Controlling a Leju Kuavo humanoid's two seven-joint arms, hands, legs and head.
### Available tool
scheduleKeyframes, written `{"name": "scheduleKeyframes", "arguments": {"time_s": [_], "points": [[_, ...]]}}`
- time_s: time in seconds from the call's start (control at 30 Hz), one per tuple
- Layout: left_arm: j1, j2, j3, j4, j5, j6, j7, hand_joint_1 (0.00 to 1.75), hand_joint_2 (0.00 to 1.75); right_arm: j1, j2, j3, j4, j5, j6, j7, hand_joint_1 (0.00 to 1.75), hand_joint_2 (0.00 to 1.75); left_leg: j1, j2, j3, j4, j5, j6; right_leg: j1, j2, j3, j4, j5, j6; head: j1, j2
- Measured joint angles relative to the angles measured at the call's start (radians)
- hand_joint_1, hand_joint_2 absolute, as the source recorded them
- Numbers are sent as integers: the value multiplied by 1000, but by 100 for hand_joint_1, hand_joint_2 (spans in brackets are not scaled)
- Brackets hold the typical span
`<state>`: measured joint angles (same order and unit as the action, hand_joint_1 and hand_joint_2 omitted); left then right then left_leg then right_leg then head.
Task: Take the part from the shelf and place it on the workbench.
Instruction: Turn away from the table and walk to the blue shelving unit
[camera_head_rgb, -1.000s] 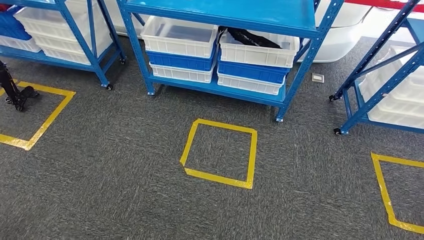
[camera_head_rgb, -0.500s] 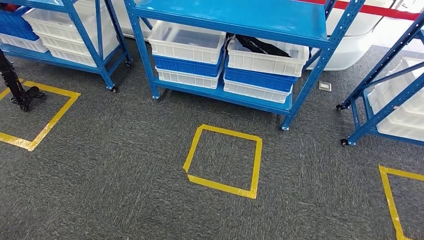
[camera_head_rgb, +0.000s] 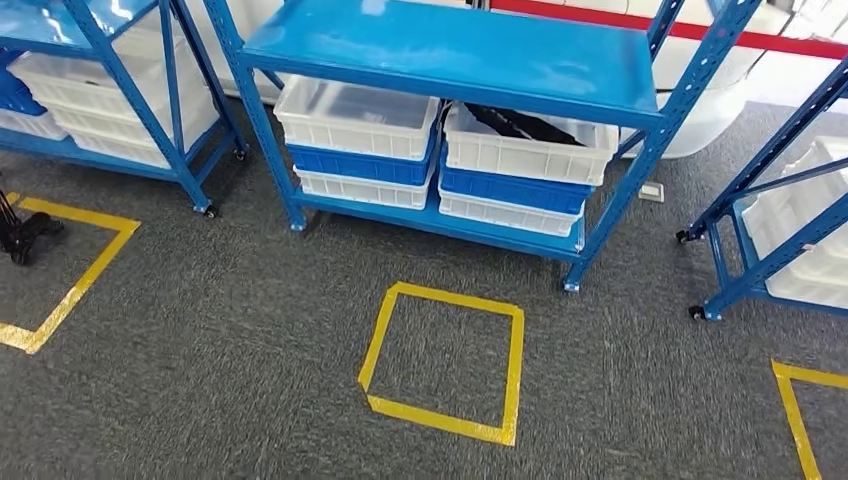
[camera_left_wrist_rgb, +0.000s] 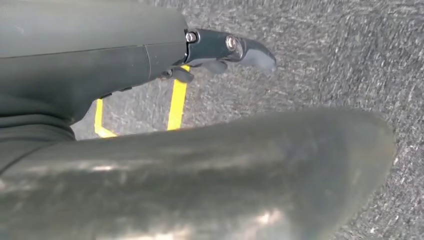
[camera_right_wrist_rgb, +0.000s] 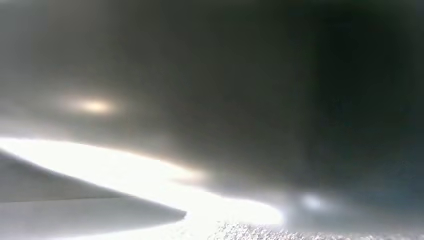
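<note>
- Since a second ago the whole head view has shifted: the camera has moved, so the blue shelf (camera_head_rgb: 450, 60) sits lower and fills more of the picture; nothing on it has changed place.
- Black part (camera_head_rgb: 515, 124) lies in the upper white bin (camera_head_rgb: 530, 145) on the right side of the shelf's lower level, one end sticking up over the bin's back rim under the blue shelf board.
- That bin tops a stack with a blue bin (camera_head_rgb: 512, 190) and another white bin below it.
- Just beside it on the left stands a second stack, topped by a white bin (camera_head_rgb: 357, 117) whose contents I cannot make out.
- A yellow tape square (camera_head_rgb: 445, 362) marks the grey carpet (camera_head_rgb: 220, 330) in front of the shelf.
- More blue racks with white bins stand to the left (camera_head_rgb: 120, 110) and right (camera_head_rgb: 790, 230), each with a piece of yellow tape outline near it.
- Left robot hand (camera_left_wrist_rgb: 220, 50) hangs over the carpet with a dark finger stretched out and nothing in it; how wide its fingers stand I cannot tell.
- The right wrist view is blurred glare, so I cannot tell the right robot hand's state.
</note>
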<state>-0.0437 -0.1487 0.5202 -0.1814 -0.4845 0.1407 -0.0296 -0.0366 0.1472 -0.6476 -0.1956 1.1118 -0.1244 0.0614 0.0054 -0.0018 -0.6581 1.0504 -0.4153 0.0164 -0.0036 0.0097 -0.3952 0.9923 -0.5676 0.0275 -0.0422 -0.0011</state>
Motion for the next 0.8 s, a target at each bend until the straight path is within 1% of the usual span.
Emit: {"name": "scheduleKeyframes", "arguments": {"time_s": [0.03, 0.07, 0.1, 0.13, 0.17, 0.2, 0.23, 0.27, 0.3, 0.33, 0.37, 0.4, 0.43, 0.47, 0.5, 0.53, 0.57, 0.6, 0.63, 0.67, 0.7, 0.73, 0.77, 0.8], "points": [[-1, -1, 1, 0, 0, 0, 0, 0, 0, 0, -1, 0, 0, 0, 0, 0, 0, 0, 1, -3, 14, -7, -3, 7, 0, -3, 2, 12, 6, 7, 4, 0], [-1, -2, 1, 0, 0, 0, 0, 0, 0, -1, -1, 0, 0, 0, 0, 0, 0, 0, 1, -4, 27, -10, -8, 13, 0, -5, -13, 41, 10, 12, 7, 0], [-1, -2, 2, 0, 0, 0, 0, 0, 0, -3, -1, -1, 0, 0, 0, 0, 0, 0, 2, -6, 38, -13, -13, 18, 0, -8, -40, 85, 10, 14, 12, 0], [-2, -2, 3, 0, 0, 0, 1, 0, 0, -4, -1, -1, 0, 0, 0, -1, 0, 0, 1, -7, 45, -16, -21, 24, -1, -10, -83, 149, 0, 12, 17, 0], [-3, -1, 3, 0, 0, 0, 2, 0, 0, -6, 0, -1, 0, 0, 0, -1, 0, 0, 0, -8, 53, -17, -29, 29, -1, -10, -134, 211, -22, 7, 19, 0], [-4, -1, 4, 0, 0, 0, 3, 0, 0, -6, 0, -1, 0, 0, 0, -1, 0, 0, -2, -10, 63, -18, -39, 33, -1, -10, -182, 256, -51, 1, 21, 0], [-4, -1, 4, 0, 0, 0, 5, 0, 0, -5, 0, -1, 0, 0, 0, -1, 0, 0, -4, -13, 76, -19, -51, 35, -1, -10, -219, 277, -77, -3, 22, 0], [-3, -1, 4, 0, 0, 0, 5, 0, 0, -2, 0, -1, 0, 0, 0, -1, 0, 0, -7, -16, 90, -19, -62, 36, 0, -10, -237, 262, -84, -1, 22, 0], [-2, -1, 4, 0, 0, 0, 5, 0, 0, 0, 0, -1, 1, 0, 0, -1, 0, 0, -10, -18, 105, -19, -73, 37, 1, -10, -242, 220, -68, 6, 23, 0], [-2, -1, 4, 0, 0, 0, 5, 0, 0, 1, 0, -1, 1, 0, 0, -1, 0, 0, -14, -20, 119, -20, -83, 37, 4, -10, -236, 158, -26, 12, 24, 0], [-2, -3, 4, 0, 0, 0, 5, 0, 0, 2, -3, -1, 1, 0, 0, 0, 0, 0, -17, -21, 129, -21, -93, 36, 8, -10, -226, 102, 26, 12, 22, 0], [-2, -4, 5, 0, 0, -1, 5, 0, 0, 2, -4, -1, 1, 0, 0, 0, 0, 0, -18, -22, 137, -22, -103, 33, 13, -10, -216, 61, 63, 5, 21, 0], [-3, -6, 5, 1, 0, -1, 6, 0, 0, 0, -6, -1, 1, 0, 0, 0, 0, 0, -16, -23, 144, -27, -112, 27, 19, -9, -208, 36, 85, -5, 20, 0], [-3, -8, 5, 1, 0, -1, 6, 0, 0, -1, -7, -2, 1, 0, 0, 0, 0, 0, -14, -23, 151, -24, -112, 20, 23, -8, -200, 24, 90, -17, 18, 0], [-4, -7, 5, 1, 0, -1, 7, 0, 0, -3, -7, -2, 1, 0, 0, -1, 0, 0, -13, -22, 160, -23, -109, 11, 25, -8, -190, 12, 84, -26, 20, 0], [-4, -7, 5, 0, 0, -1, 7, 0, 0, -3, -6, -2, 0, 0, 0, -1, 0, 0, -12, -20, 167, -19, -107, 4, 19, -6, -173, -3, 93, -34, 22, 0], [-4, -7, 5, 0, 0, -1, 7, 0, 0, -3, -6, -2, 0, 0, 0, -1, 0, 0, -12, -17, 168, 0, -105, 0, 12, -6, -155, -16, 101, -42, 21, 0], [-5, -7, 5, 0, 0, -1, 7, 0, 0, -2, -6, -2, 0, 0, 0, -1, 0, 0, -11, -15, 157, 26, -113, -5, 5, -6, -138, -22, 108, -48, 18, 0], [-6, -7, 5, 0, 0, -1, 7, 0, 0, -2, -5, -2, 0, 0, 0, -1, 0, 0, -8, -14, 130, 72, -128, -9, -2, -7, -122, -26, 112, -53, 15, -1], [-6, -7, 5, 0, 0, -1, 6, 0, 0, -2, -5, -2, 0, 0, 0, -1, 0, 0, -4, -13, 94, 128, -146, -15, -4, -8, -113, -26, 108, -55, 11, -1], [-5, -7, 5, 0, 0, -1, 6, 0, 0, -1, -5, -2, 0, 0, 0, -1, 0, 0, 2, -12, 54, 179, -170, -22, -6, -8, -105, -26, 101, -54, 10, -1], [-3, -7, 5, 0, 0, -1, 6, 0, 0, 0, -4, -2, 0, 0, 0, -1, 0, 0, 8, -11, 15, 216, -198, -32, -10, -7, -96, -26, 92, -50, 10, -1], [-1, -6, 5, 0, 0, -1, 6, 0, 0, 2, -3, -2, 1, 0, 0, -1, 0, 0, 15, -9, -12, 225, -219, -41, -15, -4, -85, -26, 81, -44, 10, 0], [0, -5, 6, 0, 0, -1, 6, 0, 0, 4, -2, -2, 1, 0, 0, -1, 0, 0, 22, -6, -25, 205, -223, -52, -21, -2, -71, -25, 69, -37, 10, 0]]}}
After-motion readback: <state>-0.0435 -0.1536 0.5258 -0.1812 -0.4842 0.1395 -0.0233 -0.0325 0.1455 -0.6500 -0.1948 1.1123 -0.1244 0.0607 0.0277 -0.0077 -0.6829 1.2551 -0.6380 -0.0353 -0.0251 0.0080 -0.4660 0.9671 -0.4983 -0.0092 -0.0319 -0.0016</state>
